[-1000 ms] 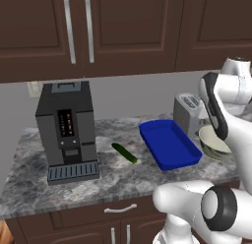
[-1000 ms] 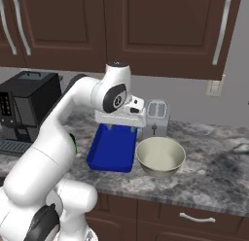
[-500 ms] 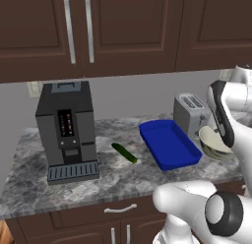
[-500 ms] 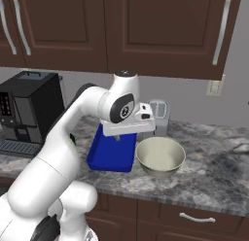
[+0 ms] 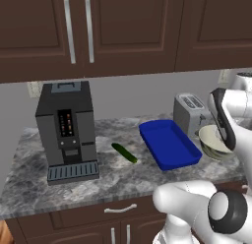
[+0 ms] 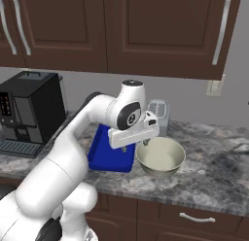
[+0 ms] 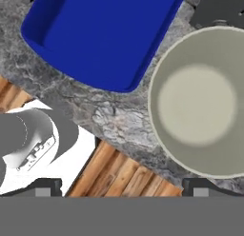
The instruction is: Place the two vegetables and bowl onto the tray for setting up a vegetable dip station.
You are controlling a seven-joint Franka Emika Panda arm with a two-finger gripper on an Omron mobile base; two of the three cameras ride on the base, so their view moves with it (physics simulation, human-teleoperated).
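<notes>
The cream-white bowl (image 6: 161, 158) (image 5: 212, 142) stands on the counter just right of the blue tray (image 6: 104, 156) (image 5: 169, 144). My gripper (image 6: 135, 145) hangs open above the gap between tray and bowl, by the bowl's left rim. In the hand view the fingertips (image 7: 45, 186) stand far apart with nothing between them, with the bowl (image 7: 200, 102) at the right and the empty tray (image 7: 102, 35) at the upper left. The dark green cucumber (image 5: 124, 153) lies on the counter left of the tray. The carrot is out of view.
A silver toaster (image 5: 189, 109) (image 6: 158, 114) stands behind the tray and bowl. A black coffee machine (image 5: 66, 130) (image 6: 28, 113) takes up the counter's left end. The counter's front edge (image 7: 102, 144) runs right under the hand, with wooden floor below.
The hand has swung from over the tray down and to the right, toward the bowl's left rim. Tray, bowl and cucumber have not moved.
</notes>
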